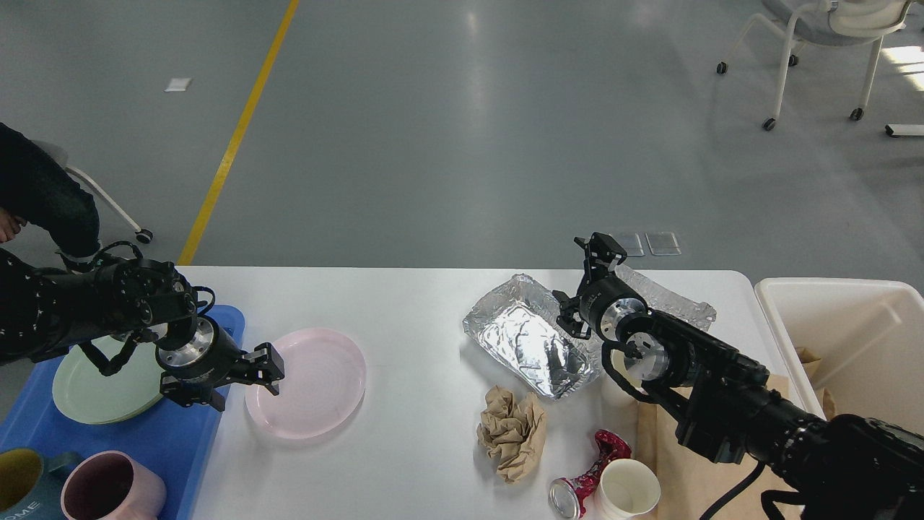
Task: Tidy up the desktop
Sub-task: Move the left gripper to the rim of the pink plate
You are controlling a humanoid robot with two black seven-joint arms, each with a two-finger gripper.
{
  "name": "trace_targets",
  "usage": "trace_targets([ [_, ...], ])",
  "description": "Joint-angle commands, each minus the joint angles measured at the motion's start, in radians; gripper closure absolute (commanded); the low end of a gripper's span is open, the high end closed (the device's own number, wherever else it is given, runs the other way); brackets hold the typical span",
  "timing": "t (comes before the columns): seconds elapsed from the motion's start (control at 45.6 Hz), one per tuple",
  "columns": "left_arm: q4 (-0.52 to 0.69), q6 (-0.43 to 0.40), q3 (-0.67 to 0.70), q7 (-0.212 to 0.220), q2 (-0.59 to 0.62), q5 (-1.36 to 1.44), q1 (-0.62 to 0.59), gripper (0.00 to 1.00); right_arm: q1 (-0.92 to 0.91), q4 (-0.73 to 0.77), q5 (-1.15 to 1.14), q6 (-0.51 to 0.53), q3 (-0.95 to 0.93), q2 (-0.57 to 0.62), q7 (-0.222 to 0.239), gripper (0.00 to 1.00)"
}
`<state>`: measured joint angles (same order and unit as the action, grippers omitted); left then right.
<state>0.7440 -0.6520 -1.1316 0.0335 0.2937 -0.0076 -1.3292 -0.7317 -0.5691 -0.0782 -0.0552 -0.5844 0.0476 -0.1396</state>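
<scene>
Head view: left pincer [240, 381] open, low over desktop [411, 318], at pink plate [307, 383] edge.

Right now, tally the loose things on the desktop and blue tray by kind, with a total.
Plates: 2, pink, green
Mugs: 2, pink, dark blue
Foil trays: 2
Crumpled paper: 1
Crushed can: 1
Paper cup: 1
Total: 9

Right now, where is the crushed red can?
In the head view, the crushed red can lies near the front edge of the desktop, right side, touching the white paper cup.
</scene>
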Motion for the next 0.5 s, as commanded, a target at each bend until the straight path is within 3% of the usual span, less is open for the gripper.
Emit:
trace_targets([
  [0.0,-0.017,0.0,0.021,0.0,-0.001,0.0,0.016,0.18,0.0,0.0,0.0,0.0,0.0,0.0,0.0,0.0],
  [0.483,-0.066,0.0,0.027,0.0,-0.025,0.0,0.07,0.18,0.0,0.0,0.0,0.0,0.0,0.0,0.0,0.0],
])
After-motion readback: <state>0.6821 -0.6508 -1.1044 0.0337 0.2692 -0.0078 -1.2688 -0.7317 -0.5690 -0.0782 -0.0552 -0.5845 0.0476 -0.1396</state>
